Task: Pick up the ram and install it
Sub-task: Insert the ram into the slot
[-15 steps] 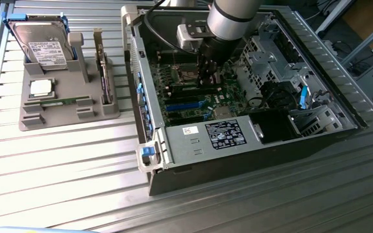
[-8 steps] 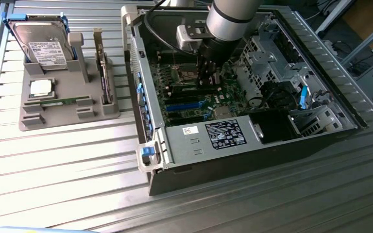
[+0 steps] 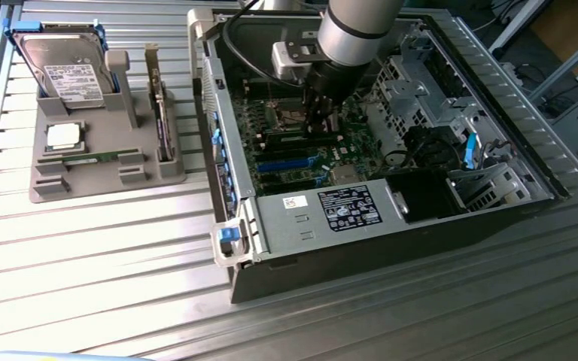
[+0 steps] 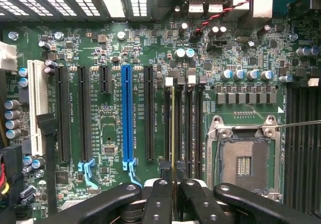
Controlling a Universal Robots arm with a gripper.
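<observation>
In the wrist view the ram [image 4: 173, 128] shows edge-on as a thin line held upright between my two black fingers [image 4: 160, 199]. My gripper [image 4: 173, 184] is shut on it. The ram lines up with the leftmost of the black memory slots [image 4: 185, 128], beside the open processor socket [image 4: 243, 158]; I cannot tell whether it touches the slot. In the exterior view my gripper [image 3: 319, 120] reaches down into the open computer case [image 3: 299, 226], over the green motherboard [image 3: 289, 150].
A grey holder [image 3: 68, 184] stands at the exterior view's left with a hard drive [image 3: 63, 64], a square silver processor chip [image 3: 63, 135], an upright expansion card [image 3: 159, 113] and a thin green strip [image 3: 93, 159]. Case walls, drive cages and cables surround my arm.
</observation>
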